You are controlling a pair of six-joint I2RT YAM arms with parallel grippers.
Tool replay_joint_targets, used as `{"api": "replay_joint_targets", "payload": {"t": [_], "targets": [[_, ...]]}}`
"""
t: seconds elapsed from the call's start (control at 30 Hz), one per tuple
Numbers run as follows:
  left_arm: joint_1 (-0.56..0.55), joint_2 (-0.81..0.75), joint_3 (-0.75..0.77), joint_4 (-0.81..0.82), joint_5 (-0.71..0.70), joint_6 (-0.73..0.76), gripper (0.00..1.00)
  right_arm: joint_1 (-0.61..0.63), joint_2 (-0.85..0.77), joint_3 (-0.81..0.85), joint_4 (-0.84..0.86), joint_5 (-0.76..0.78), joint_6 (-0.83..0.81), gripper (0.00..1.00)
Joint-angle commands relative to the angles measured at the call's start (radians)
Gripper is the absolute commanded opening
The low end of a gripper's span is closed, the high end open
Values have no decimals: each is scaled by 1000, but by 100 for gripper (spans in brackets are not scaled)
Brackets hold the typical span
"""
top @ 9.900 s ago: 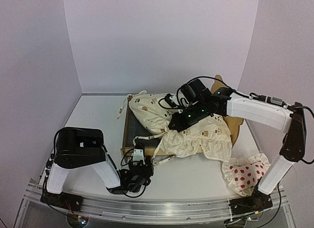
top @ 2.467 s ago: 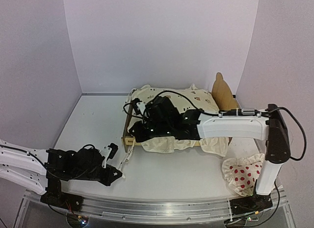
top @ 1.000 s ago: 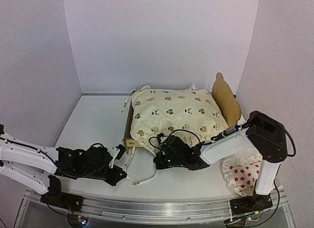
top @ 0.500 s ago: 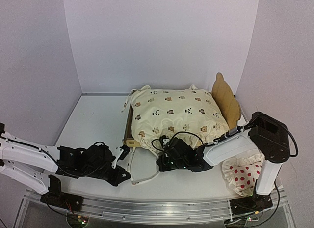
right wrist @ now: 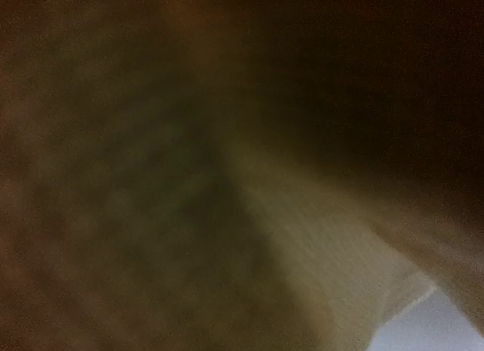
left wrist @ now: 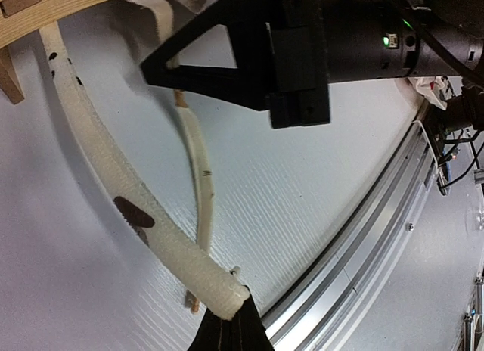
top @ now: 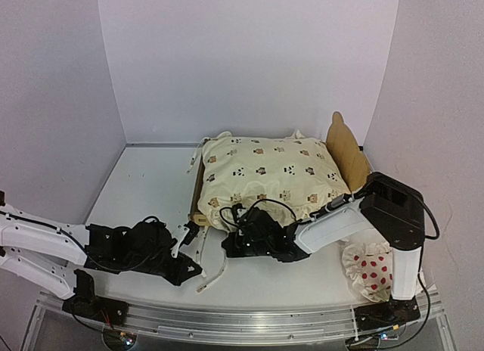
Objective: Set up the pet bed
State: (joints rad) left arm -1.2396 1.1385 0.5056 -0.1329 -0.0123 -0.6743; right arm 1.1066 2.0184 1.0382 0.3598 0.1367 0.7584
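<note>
A small wooden pet bed [top: 199, 209] sits in the middle of a white table [top: 144, 186], toward the far side. Its tall scalloped headboard [top: 346, 148] stands at the right end. A puffy cream cover [top: 268, 173] printed with little animals lies over the frame and hides most of it. Only the left rail and its near corner show bare wood.

The left arm lies low along the near left of the table. Its pincer [left wrist: 229, 330] is closed on the end of a cream strap [left wrist: 128, 207]. The strap runs across the table toward the near left corner of the bed.

The right arm bends down from the right. Its pincer [top: 231, 245] sits at the near edge of the cover, close to that same corner, and is closed. Whether it grips any cloth cannot be told. The right wrist view is dark and blurred, filled with something tan very close to the lens.

A white pillow with red dots [top: 372, 266] lies at the near right of the table, beside the right arm's base and apart from the bed.
</note>
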Motion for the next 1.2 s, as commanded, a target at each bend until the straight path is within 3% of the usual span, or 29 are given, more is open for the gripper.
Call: {"api": "replay_joint_targets", "payload": {"t": [0.0,0.43,1.0,1.17], "targets": [[4,-10,71,-9,70,-5,0,25,96,44,143,-3,125,0],[5,61,58,142,192,-45,0,28,204,-150,670,175,214,0],[5,271,79,300,308,-67,0,30,217,-214,685,208,152,0],[4,279,89,253,308,-60,14,30,221,-218,683,208,147,0]]}}
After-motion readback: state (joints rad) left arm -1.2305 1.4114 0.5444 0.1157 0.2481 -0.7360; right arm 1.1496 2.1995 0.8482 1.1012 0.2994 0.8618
